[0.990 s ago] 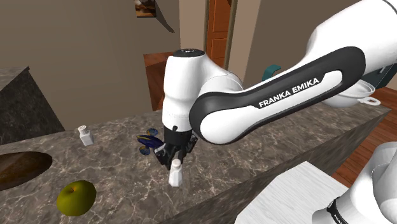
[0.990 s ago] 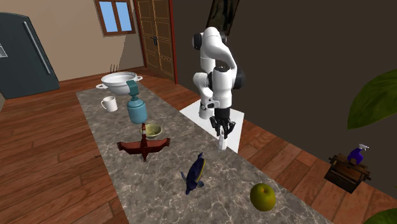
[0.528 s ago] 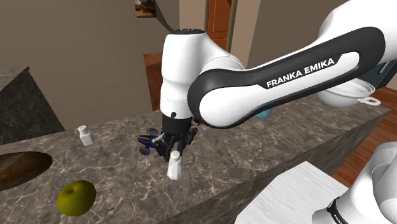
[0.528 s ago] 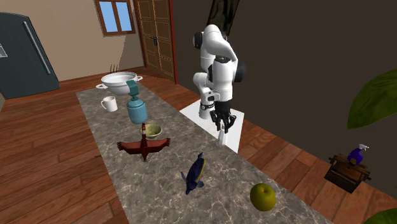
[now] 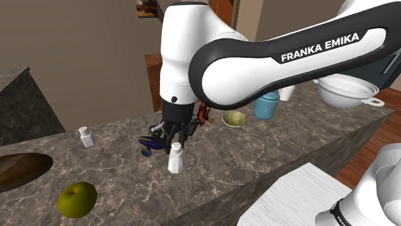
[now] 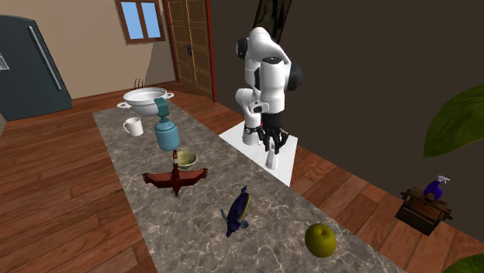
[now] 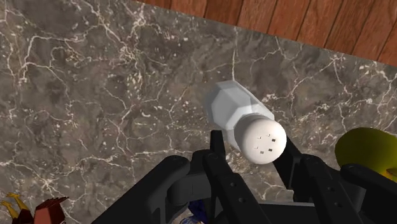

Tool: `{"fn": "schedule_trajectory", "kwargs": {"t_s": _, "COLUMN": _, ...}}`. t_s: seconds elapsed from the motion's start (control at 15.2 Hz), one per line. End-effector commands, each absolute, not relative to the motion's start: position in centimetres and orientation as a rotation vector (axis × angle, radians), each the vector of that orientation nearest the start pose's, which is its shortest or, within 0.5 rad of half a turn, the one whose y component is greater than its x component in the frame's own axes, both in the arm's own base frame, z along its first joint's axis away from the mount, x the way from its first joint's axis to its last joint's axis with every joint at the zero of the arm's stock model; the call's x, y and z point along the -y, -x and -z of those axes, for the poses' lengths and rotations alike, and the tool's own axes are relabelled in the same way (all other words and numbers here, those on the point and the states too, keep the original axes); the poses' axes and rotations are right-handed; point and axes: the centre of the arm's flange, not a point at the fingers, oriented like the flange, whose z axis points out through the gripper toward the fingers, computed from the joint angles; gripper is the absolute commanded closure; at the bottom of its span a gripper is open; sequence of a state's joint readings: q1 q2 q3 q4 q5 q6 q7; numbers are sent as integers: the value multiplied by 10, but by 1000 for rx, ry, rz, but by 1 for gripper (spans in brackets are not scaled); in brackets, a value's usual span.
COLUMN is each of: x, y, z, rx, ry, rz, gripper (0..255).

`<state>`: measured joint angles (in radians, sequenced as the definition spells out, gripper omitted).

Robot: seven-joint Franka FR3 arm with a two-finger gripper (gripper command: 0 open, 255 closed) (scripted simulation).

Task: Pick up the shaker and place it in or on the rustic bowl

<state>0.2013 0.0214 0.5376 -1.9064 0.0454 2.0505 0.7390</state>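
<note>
**A:** On the bench [image 5: 115, 168], starting from the shoulder view's left, what comes first?

**B:** A dark brown oval object, then a green apple [image 5: 77, 199], close to the near edge. Farther back and a little to the right stands a small white second shaker [image 5: 86, 136], upright.

**A:** And after that?

**B:** A dark blue figure [image 5: 149, 144] lying on the marble. Just to its right is the claw [image 5: 175, 146], pointing down from the white arm [image 5: 257, 70].

**A:** Has it got hold of anything?

**B:** Yes, the white shaker [image 5: 175, 160]. In the wrist view the two black fingers [image 7: 219, 162] are drawn in to the width of its capped top and clasp it from both sides. The cap's holes face the camera and the body slants a little away over the marble.

**A:** Is it resting on the bench?

**B:** It looks lifted just clear, though I cannot tell for certain. In the second exterior view it hangs by the bench edge nearest the stand [image 6: 285, 166].

**A:** What lies farther right?

**B:** A red-brown bird figure [image 5: 204, 115], partly behind the claw. Then comes the pale olive bowl [image 5: 234, 119], apart from the shaker. Beyond that are a teal jar [image 5: 266, 106], a white mug [image 5: 287, 94] and a white two-handled basin [image 5: 347, 94].
</note>
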Motion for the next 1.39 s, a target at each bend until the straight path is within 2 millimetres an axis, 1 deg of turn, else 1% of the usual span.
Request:
{"fn": "schedule_trajectory", "kwargs": {"t_s": 0.0, "x": -389, "y": -426, "z": -508, "rx": -29, "ry": 3017, "rz": 86, "gripper": 255}}
{"fn": "schedule_trajectory", "kwargs": {"t_s": 0.33, "x": -389, "y": -426, "z": -532, "rx": -29, "ry": 3017, "rz": 86, "gripper": 255}}
{"fn": "schedule_trajectory", "kwargs": {"t_s": 1.32, "x": -208, "y": -504, "z": -549, "rx": -29, "ry": 3017, "rz": 86, "gripper": 255}}
